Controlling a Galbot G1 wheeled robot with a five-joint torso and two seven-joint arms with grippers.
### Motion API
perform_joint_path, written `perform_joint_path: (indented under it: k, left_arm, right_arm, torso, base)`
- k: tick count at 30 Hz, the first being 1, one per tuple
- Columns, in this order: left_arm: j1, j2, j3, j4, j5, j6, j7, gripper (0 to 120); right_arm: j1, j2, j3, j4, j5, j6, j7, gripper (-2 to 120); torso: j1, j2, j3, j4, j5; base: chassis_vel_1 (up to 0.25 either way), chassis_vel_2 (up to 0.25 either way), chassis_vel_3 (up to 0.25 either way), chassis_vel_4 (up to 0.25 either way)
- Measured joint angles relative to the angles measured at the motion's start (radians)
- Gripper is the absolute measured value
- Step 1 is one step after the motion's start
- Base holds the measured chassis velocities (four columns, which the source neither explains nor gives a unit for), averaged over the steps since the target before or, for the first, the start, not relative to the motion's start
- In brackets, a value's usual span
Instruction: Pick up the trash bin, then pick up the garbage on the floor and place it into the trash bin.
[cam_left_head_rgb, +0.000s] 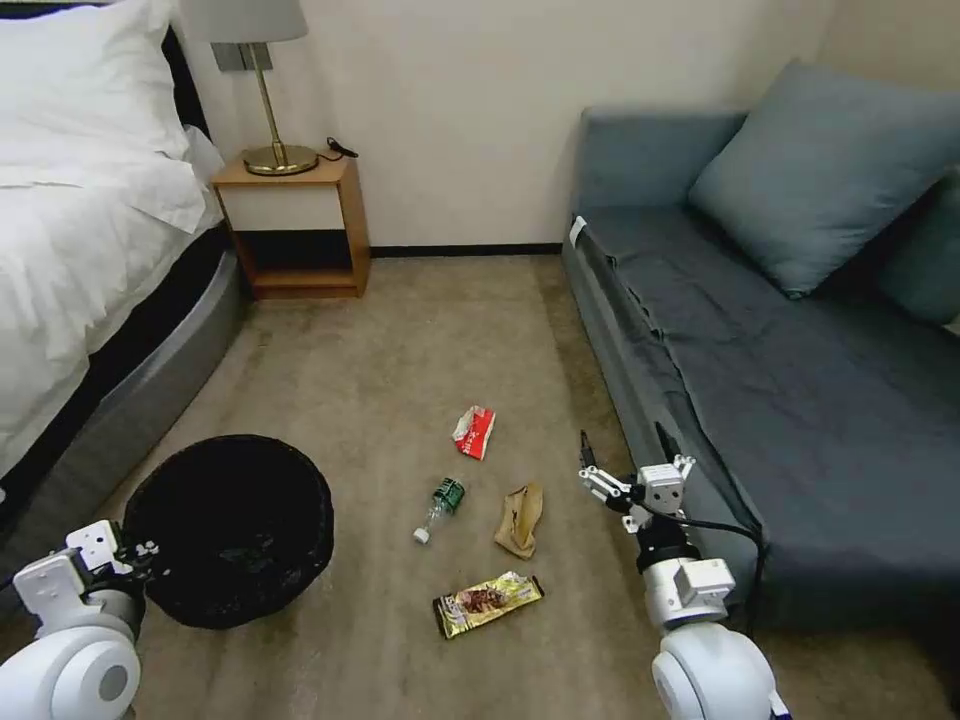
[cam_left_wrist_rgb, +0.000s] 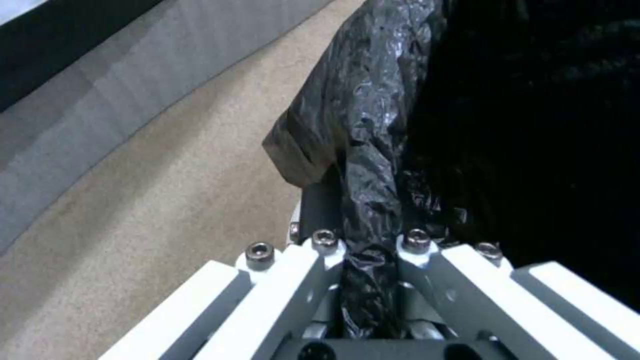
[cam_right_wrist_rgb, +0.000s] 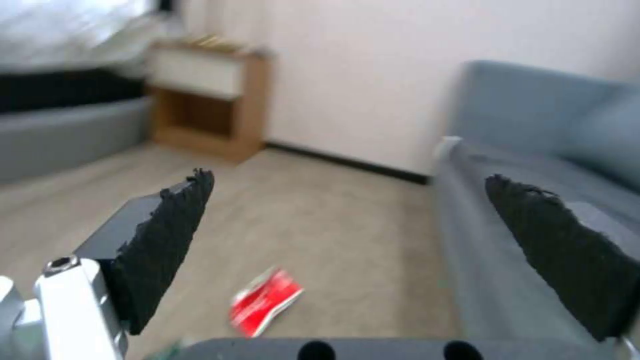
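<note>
— What kind of room is this?
— A bedroom with a beige carpet (cam_left_head_rgb: 420, 330) and a plain cream wall (cam_left_head_rgb: 460, 100).
— Furniture?
— A bed (cam_left_head_rgb: 80, 200) with white linen, a wooden nightstand (cam_left_head_rgb: 295, 225) carrying a brass lamp (cam_left_head_rgb: 265, 90), and a grey-blue sofa (cam_left_head_rgb: 780, 370) with a matching cushion (cam_left_head_rgb: 830, 170).
</note>
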Motion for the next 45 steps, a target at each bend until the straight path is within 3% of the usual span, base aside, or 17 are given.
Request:
perform_joint_path:
  k: [2,3,4,7,12,15,22,28,30,37,45]
  left_arm:
    - [0.001,-0.001,-0.005,0.009,0.007,-0.005,0.004,2]
    - [0.001,-0.001,-0.005,0.009,0.007,-0.005,0.004,2]
    - [0.004,-0.003,-0.008,0.013,0.012,-0.009,0.005,2]
    - [0.013,-0.016,-0.012,0.02,0.025,-0.015,0.011,2]
    - [0.024,-0.043,-0.019,0.021,0.044,-0.023,0.016,2]
    - [0.028,-0.054,-0.022,0.021,0.052,-0.024,0.017,2]
    - [0.032,-0.079,-0.018,0.021,0.085,-0.031,0.021,2]
    - [0.036,-0.097,-0.01,0.019,0.106,-0.036,0.024,2]
    - [0.041,-0.113,-0.006,0.017,0.121,-0.04,0.026,2]
    - [0.062,-0.133,-0.025,0.016,0.128,-0.052,0.034,2]
    - [0.09,-0.147,-0.046,-0.005,0.129,-0.057,0.036,2]
  right_arm:
    - [0.043,-0.104,-0.059,-0.052,0.006,-0.008,-0.044,100]
    - [0.043,-0.104,-0.059,-0.052,0.006,-0.008,-0.044,100]
    - [0.078,-0.177,-0.123,-0.09,0.032,-0.025,-0.058,100]
    - [0.18,-0.285,-0.286,-0.158,0.151,-0.118,-0.016,100]
    - [0.296,-0.301,-0.412,-0.229,0.303,-0.197,0.048,100]
    - [0.327,-0.298,-0.46,-0.25,0.316,-0.205,0.056,100]
    - [0.438,-0.383,-0.685,-0.352,0.179,-0.098,-0.002,100]
    - [0.509,-0.428,-0.793,-0.411,0.115,-0.038,-0.019,100]
    - [0.597,-0.453,-0.925,-0.48,0.063,0.003,-0.022,100]
    - [0.728,-0.422,-1.096,-0.578,0.019,0.027,-0.014,100]
    - [0.785,-0.36,-1.169,-0.692,-0.01,0.085,-0.01,100]
  torso:
    - [0.0,0.0,0.0,0.0002,0.0001]
    - [0.0,0.0,0.0,0.0002,0.0001]
    - [0.0,0.0,0.0,0.0003,-0.0002]
    - [0.0,0.0,0.0,0.0004,0.0]
    - [0.0,0.0,0.0,0.0005,-0.0002]
    - [0.0,0.0,0.0,0.0004,0.0001]
    - [0.0,0.0,0.0,0.0002,0.0]
    - [0.0,0.0,0.0,0.0002,-0.0001]
    - [0.0,0.0,0.0,0.0001,0.0]
    - [0.0,0.0,0.0,0.0004,0.0]
    - [0.0,0.0,0.0,0.0004,-0.0002]
  base:
    - [0.0,0.0,0.0,0.0]
    - [0.0,0.0,0.0,0.0]
    - [0.0,0.0,0.0,0.0]
    - [0.0,0.0,0.0,0.0]
    - [0.0,0.0,0.0,0.0]
    - [0.0,0.0,0.0,0.0]
    - [0.0,0.0,0.0,0.0]
    - [0.0,0.0,0.0,0.0]
    - [0.0,0.0,0.0,0.0]
    - [0.0,0.0,0.0,0.0]
    - [0.0,0.0,0.0,0.0]
